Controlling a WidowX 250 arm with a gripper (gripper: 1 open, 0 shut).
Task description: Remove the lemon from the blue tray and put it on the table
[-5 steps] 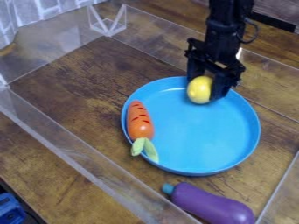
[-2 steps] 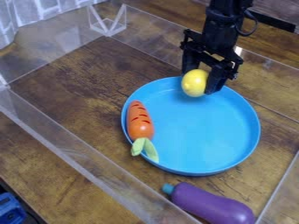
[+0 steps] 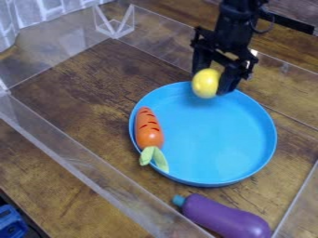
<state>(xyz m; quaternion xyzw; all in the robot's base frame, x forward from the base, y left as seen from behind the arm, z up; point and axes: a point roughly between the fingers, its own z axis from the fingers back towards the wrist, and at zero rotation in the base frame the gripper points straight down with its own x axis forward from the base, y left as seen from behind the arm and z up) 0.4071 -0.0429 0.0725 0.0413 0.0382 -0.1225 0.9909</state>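
Well, lemon [image 3: 205, 84] near tray's [image 3: 205, 138] rim.

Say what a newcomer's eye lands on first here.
Probably the large round bright blue plastic tray, right of centre on the dark brown wooden table. Next, the small smooth yellow toy lemon in the black metal gripper at the tray's far edge. Then the orange toy carrot with green leaves, lying along the tray's left side.

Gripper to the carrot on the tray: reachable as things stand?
Probably not yet: the gripper is shut on the lemon at the far rim. The carrot looks uncovered from above, so the lemon likely needs releasing first.
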